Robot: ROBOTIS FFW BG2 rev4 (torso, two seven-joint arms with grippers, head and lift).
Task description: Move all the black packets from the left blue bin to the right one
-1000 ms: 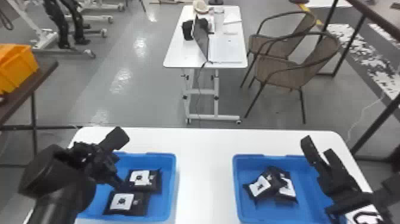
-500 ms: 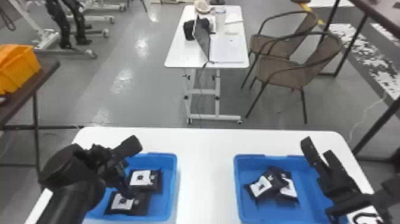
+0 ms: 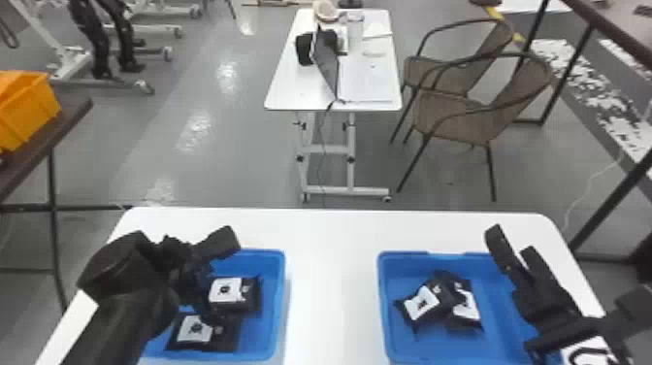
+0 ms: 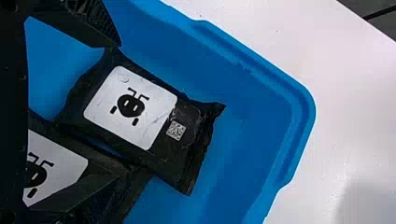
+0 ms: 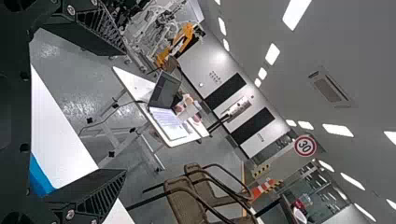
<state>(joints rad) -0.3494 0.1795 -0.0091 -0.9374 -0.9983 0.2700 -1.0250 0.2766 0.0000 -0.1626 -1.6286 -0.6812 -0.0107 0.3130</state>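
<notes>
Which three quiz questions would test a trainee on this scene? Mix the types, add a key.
1. Count: how many black packets with white labels can be seen in the left blue plastic bin?

2. Multiple choice: how are the two flat black fingers of the left gripper set? A) pressed together B) apart, with no packet gripped C) clamped on a packet

3. True or false: the two packets in the right blue plastic bin overlap.

Key: 1. Two. 2. B. 3. True.
</notes>
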